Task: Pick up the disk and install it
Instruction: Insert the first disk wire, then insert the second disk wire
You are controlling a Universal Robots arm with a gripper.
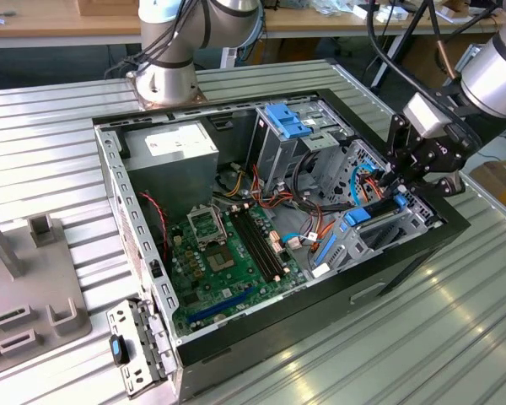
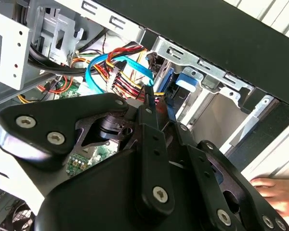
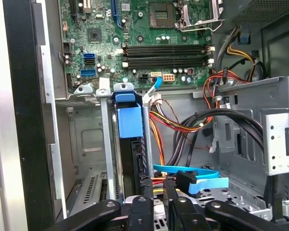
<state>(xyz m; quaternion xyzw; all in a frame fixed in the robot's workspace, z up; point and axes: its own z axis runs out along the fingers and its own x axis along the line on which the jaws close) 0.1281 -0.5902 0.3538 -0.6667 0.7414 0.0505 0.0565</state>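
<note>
The disk (image 1: 356,218), in its bright blue carrier, stands on edge in a narrow metal bay at the corner of the open computer case on the exterior view's right. In the first wrist view the blue carrier end (image 3: 131,120) points toward the motherboard, and the dark slab of the disk runs back from it toward the gripper. My black gripper (image 1: 402,179) hangs at the disk's other end, close over the bay. Its linkage arms converge toward the bay in both wrist views (image 3: 159,207) (image 2: 148,96). Whether it touches or holds the disk is hidden.
Beside the bay lie a blue flat cable (image 3: 202,180) and red, yellow and orange wire bundles (image 3: 183,127). The motherboard (image 1: 228,253), a grey power-supply box (image 1: 181,148) and a tall cage with a blue latch (image 1: 287,126) fill the case. A person's hand (image 2: 274,192) rests outside the case wall.
</note>
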